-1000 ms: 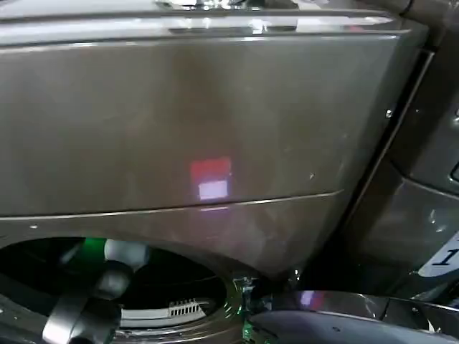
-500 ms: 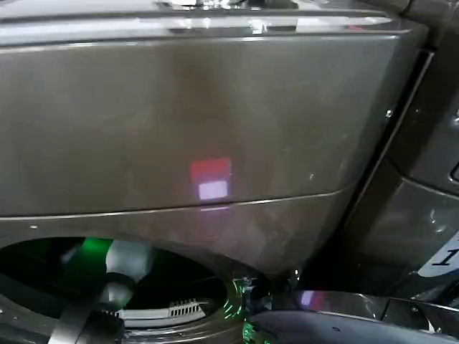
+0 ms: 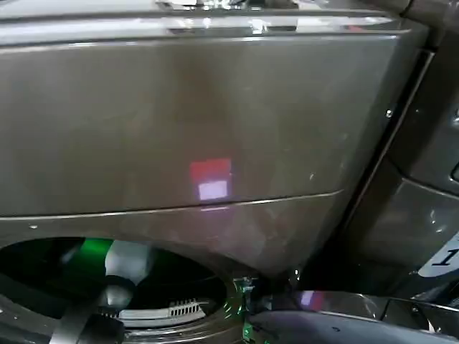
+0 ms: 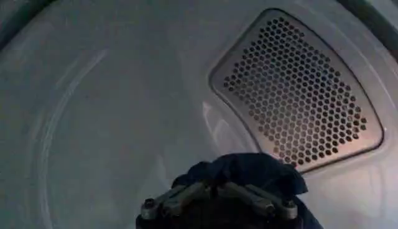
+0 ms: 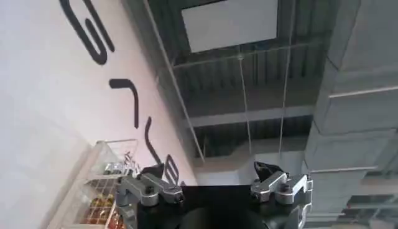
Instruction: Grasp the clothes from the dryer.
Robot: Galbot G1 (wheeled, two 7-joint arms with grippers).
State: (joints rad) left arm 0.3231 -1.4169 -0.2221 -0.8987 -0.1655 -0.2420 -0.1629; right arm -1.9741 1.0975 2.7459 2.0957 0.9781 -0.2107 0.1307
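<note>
Starting at the left of the head view, you see your left arm (image 3: 93, 315) reaching down through the round porthole (image 3: 143, 287) of the dryer (image 3: 201, 122), a broad brown-grey metal front that takes up most of the picture. A green glow lights the dark drum behind the arm. Further right, the silver-rimmed glass door (image 3: 337, 315) hangs swung open, and beyond it stands a second, similar machine (image 3: 423, 186) with a white sticker showing a "1".

In the left wrist view, the left gripper (image 4: 217, 198) sits deep in the pale drum (image 4: 112, 106), near a perforated metal vent panel (image 4: 298, 93) on the back wall. Its fingers are drawn together, pinching the clothes (image 4: 249, 171), a small dark navy bundle bunched up just past the fingertips.

In the right wrist view, the right gripper (image 5: 214, 186) points up toward a ceiling and a lettered wall, its fingers spread wide with nothing between them; this arm looks parked.

You appear to be at the grasp itself, with the garment pinched. The next move likely calls for drawing the left arm straight back through the opening, keeping the pinch firm so the limp cloth does not slip or snag on the rim.
</note>
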